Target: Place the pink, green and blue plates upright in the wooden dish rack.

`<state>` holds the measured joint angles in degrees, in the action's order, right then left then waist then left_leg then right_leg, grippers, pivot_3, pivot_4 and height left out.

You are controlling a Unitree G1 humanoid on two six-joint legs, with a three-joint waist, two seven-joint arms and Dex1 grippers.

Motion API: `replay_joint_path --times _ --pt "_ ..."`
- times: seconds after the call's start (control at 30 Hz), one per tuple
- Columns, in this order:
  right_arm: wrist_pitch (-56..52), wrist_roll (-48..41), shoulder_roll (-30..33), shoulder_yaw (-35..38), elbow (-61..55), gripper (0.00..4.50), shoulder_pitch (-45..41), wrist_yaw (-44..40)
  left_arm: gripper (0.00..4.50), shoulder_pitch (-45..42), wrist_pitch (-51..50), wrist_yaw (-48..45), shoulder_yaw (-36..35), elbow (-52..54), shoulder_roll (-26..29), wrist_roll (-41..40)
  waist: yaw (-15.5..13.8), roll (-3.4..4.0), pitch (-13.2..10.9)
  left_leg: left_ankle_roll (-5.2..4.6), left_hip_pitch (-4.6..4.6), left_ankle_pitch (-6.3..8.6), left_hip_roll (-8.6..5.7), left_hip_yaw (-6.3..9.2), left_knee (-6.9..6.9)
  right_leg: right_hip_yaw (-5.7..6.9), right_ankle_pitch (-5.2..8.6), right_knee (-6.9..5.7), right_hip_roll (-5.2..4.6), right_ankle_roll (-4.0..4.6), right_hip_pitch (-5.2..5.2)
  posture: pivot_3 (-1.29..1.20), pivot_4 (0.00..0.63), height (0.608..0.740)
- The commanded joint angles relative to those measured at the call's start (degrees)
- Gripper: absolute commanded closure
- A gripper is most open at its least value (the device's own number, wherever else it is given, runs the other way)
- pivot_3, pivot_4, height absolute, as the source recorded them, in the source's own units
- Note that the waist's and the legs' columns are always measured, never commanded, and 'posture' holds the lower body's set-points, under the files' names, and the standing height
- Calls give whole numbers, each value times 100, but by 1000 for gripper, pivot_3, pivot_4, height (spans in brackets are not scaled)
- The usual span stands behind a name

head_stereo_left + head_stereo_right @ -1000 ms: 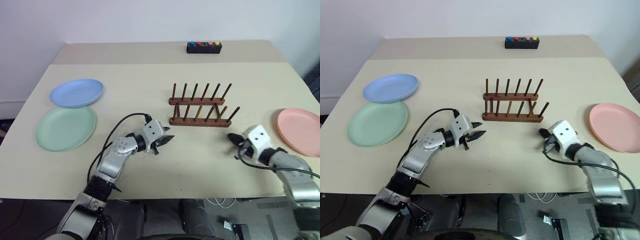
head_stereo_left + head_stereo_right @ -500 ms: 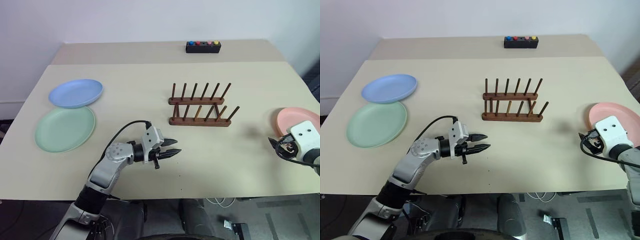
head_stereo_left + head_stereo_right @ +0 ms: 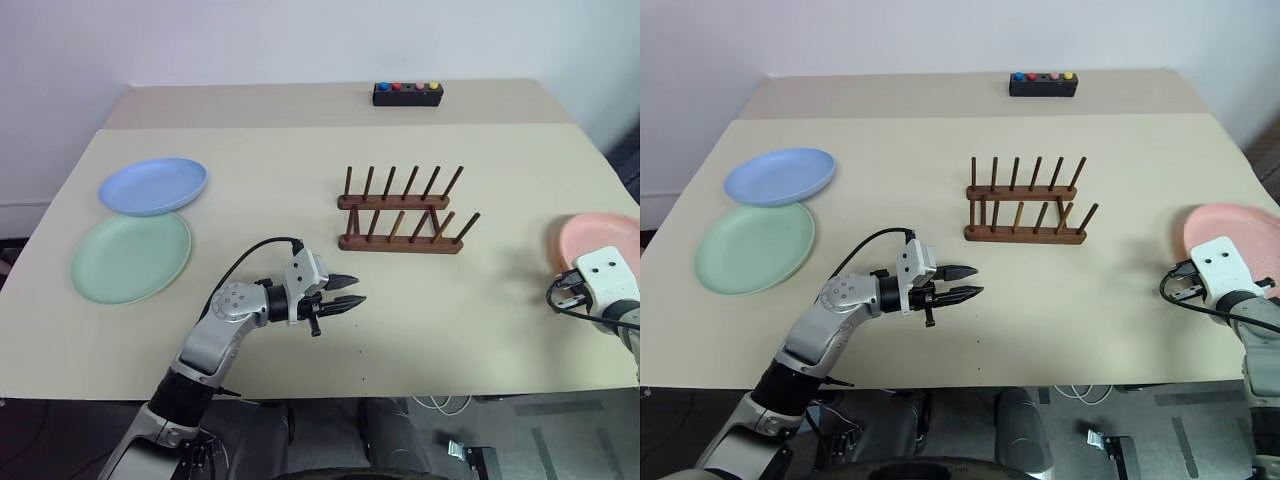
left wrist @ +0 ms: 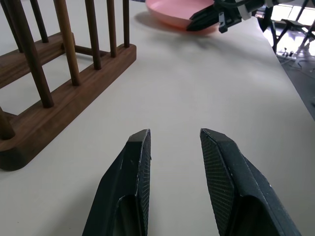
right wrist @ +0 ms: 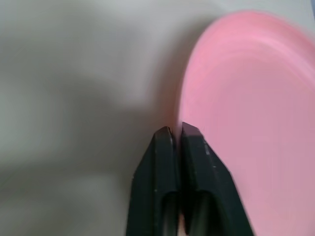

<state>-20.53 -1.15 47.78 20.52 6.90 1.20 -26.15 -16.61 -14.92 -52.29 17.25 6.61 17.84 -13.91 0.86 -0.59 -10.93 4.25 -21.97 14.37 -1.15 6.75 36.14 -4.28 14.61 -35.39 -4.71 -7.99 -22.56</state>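
No text, label, brand, number or sign can be read on anything here; the small black box (image 3: 408,94) with coloured buttons, upper centre of the frame, carries no legible marking.

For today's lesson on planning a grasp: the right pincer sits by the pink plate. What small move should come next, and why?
Probably keep the right pincer shut on the rim of the pink plate and lift it. Its fingers are shut at the plate's near edge, gripping its rim, and the plate lies flat on the table. The wooden dish rack holds no plates yet.
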Motion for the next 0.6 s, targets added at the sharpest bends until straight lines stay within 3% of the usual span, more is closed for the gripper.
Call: replay_joint_path --times 0.03,0.2,0.37,0.6 --pt "299 346 95 -19 -243 4434 67 269 2912 -25 52 9 29 106 -33 -35 -1 0 0 0 0 0 0 0 0 0 0 0 0 0 0 0 150 740" --pt "1581 1218 411 -415 -351 4434 149 669 2912 -45 55 27 53 72 -78 -22 21 5 1 0 0 0 0 -2 0 -1 0 0 0 0 -2 0 150 740" --pt "2624 2197 567 -591 -104 4434 -263 1899 2912 -67 69 56 57 28 -150 -3 27 11 1 0 -3 0 0 -4 0 -2 0 -2 0 0 -8 0 150 740" --pt "3307 1576 351 -433 -179 4434 -1211 1912 2912 -97 94 96 36 -16 -199 0 16 9 0 0 -8 0 0 -3 0 -2 -2 -2 0 -1 -10 0 150 740"
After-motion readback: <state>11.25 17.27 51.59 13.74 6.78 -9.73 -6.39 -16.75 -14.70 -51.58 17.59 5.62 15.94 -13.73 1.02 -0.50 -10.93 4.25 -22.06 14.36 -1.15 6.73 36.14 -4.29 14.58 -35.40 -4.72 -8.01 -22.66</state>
